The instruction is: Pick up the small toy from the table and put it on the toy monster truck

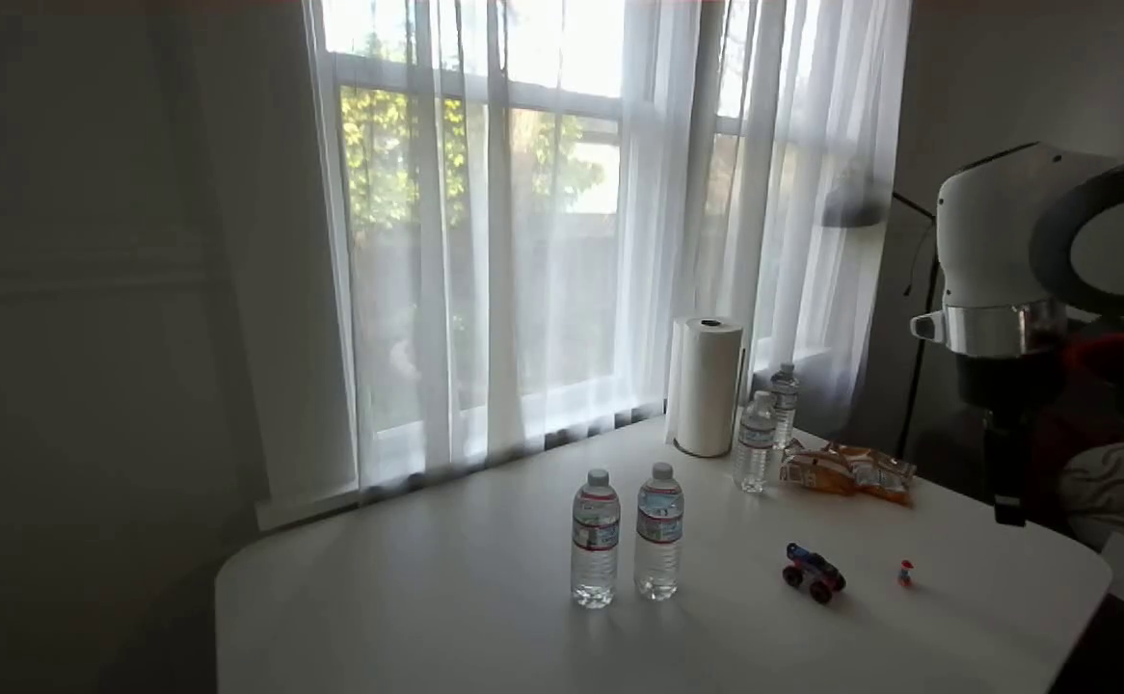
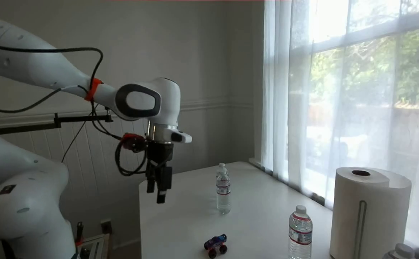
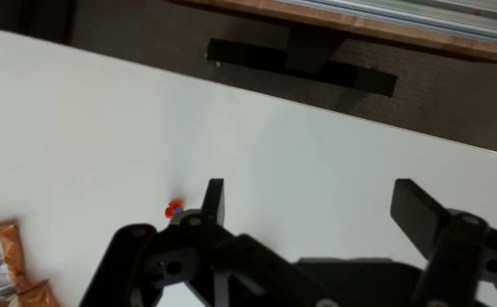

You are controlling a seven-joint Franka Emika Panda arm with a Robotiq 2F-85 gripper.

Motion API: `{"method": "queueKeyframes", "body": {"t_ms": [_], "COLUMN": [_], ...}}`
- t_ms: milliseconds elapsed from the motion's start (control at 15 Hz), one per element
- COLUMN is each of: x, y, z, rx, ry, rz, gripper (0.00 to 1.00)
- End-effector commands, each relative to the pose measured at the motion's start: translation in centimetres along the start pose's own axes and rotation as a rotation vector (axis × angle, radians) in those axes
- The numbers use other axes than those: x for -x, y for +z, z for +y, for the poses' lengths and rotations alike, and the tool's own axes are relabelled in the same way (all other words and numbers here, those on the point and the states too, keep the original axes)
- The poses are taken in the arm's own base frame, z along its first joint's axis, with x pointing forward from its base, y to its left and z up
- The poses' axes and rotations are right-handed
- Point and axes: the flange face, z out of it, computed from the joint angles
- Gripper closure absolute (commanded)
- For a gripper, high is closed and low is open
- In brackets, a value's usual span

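1. One small toy point(image 1: 905, 573) stands upright on the white table point(image 1: 408, 598), at the lower right of the frame in an exterior view: red on top, bluish in the middle, reddish below, finer details too small to make out.
2. In the wrist view it shows left of centre in the lower half, red, orange and blue, partly hidden by the gripper point(image 3: 308, 187).
3. Two fingers point(image 3: 214, 200), released and spread wide apart, are above the table.
4. One toy monster truck point(image 1: 814, 573), dark blue with reddish touches and black wheels, is near the toy, to its left in the frame.
5. Four water bottles point(image 1: 659, 535): two at lower centre, two right of centre.
6. One paper towel roll point(image 1: 707, 386), beside the latter pair.
7. Orange packaging point(image 1: 846, 470) at right; one packet or two, I cannot tell.
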Motion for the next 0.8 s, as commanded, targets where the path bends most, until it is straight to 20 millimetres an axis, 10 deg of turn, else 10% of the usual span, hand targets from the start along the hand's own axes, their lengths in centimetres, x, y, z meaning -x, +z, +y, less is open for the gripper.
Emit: {"method": "queueKeyframes", "body": {"t_ms": [0,733], "x": [-1.6,-2.3], "y": [0.9,6.7], "z": [3.1,9.5], "rx": [0.078,-0.056], "ry": [-0.133,-0.158], "rz": [0.050,0.108], "gripper": [0.00,0.00]}}
